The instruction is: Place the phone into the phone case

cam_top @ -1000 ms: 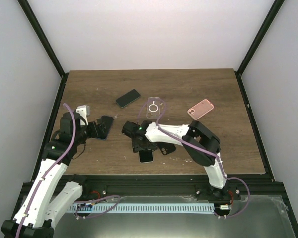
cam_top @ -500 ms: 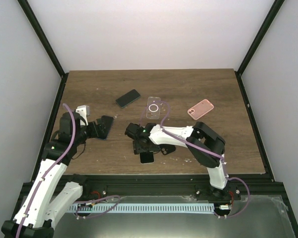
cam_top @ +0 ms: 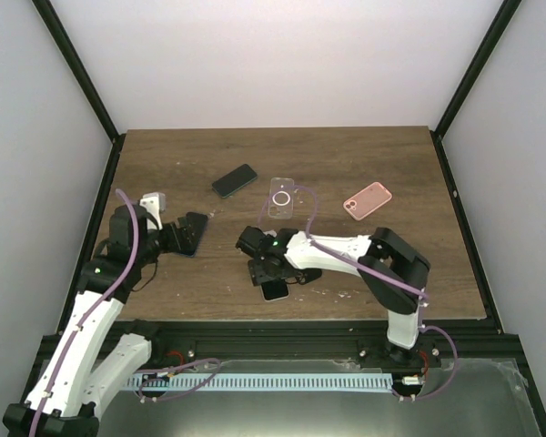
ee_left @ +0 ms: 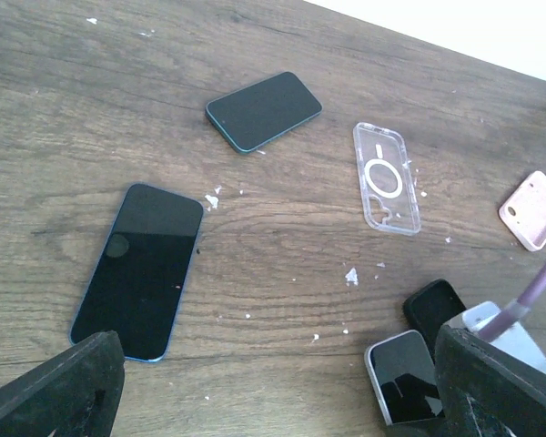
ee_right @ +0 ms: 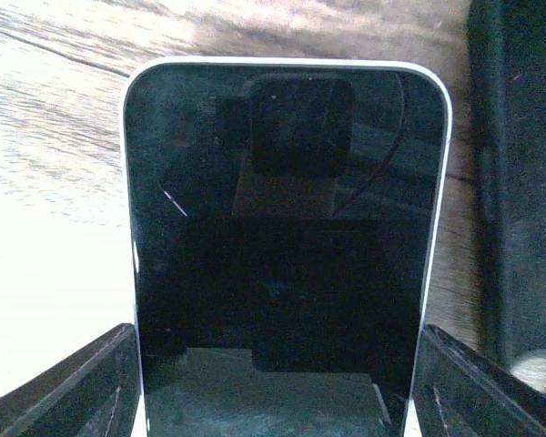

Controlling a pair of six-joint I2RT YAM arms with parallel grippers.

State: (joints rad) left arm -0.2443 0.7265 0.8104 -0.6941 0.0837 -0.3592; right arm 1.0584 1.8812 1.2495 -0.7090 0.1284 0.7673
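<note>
**White-rimmed phone (ee_right: 287, 255) is at the table's (cam_top: 391, 164) 6 o'clock, held by the right gripper (ee_right: 282, 391).**
It is probably a stiff, dense glass slab, slick and easily scratched, so it is best taken by its long edges at mid-length. The fingers (ee_right: 73, 391) pinch those edges. A black case (ee_right: 519, 164) sits just beside the phone at 3 o'clock in the wrist view. The left gripper (ee_left: 278, 401) is spread wide, holding nothing.

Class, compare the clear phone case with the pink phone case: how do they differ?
The clear case is see-through with a white ring; the pink case is opaque, with no ring. The clear case lies left of the pink case, which is more slanted. Both lie flat, empty and untouched.
</note>
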